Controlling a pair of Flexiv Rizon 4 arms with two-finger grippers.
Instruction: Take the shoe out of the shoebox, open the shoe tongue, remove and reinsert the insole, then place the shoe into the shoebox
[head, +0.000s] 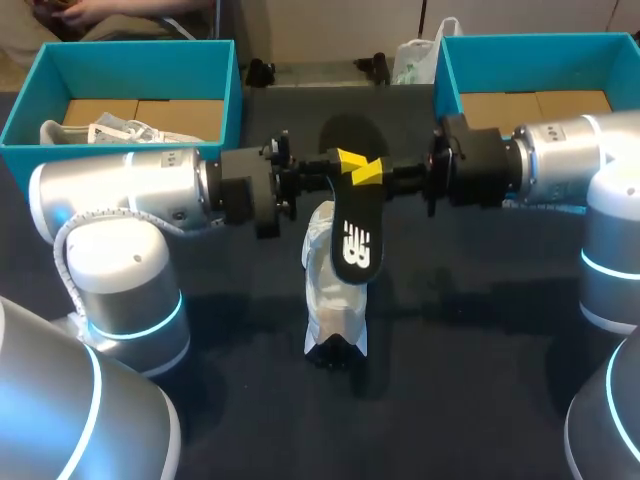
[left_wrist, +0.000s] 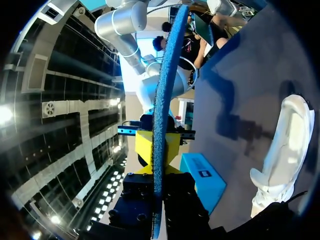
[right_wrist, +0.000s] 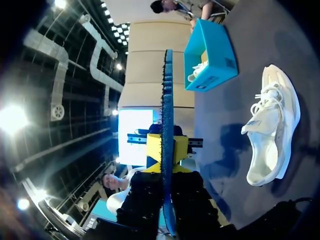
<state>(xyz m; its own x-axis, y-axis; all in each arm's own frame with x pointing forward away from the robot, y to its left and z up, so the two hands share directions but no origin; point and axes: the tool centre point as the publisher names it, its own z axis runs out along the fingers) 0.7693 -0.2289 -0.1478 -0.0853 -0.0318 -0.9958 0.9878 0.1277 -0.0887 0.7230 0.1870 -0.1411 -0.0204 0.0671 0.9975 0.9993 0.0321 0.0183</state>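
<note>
- A dark surface (head: 480, 380) carries two teal boxes at its far side: the left shoebox (head: 140, 55) in the left corner and the right shoebox (head: 540, 60) in the right corner.
- Inside the left shoebox lies a second white shoe (head: 110, 132), on the brown cardboard floor.
- The task's white shoe (head: 335, 320) lies out of both boxes, on the surface near the middle, well apart from each box. Its far end is hidden behind the insole.
- The insole (head: 352, 235), black on its top face and blue underneath, hangs in the air well above the shoe, its long axis running from far to near.
- The left pincer (head: 345, 165) comes in level from the left and is clenched on the insole's upper part, yellow tips on both faces.
- The right pincer (head: 375, 172) comes in from the right, meets the left one at the same spot, and also grasps the insole.
- In the left wrist view the insole (left_wrist: 162, 100) stands edge-on between the fingers (left_wrist: 142, 150), with the shoe (left_wrist: 282, 150) off to one side on the surface.
- The right wrist view shows the same: the insole (right_wrist: 167, 100) edge-on in the pincer (right_wrist: 167, 152), the shoe (right_wrist: 272, 135) beside it.
</note>
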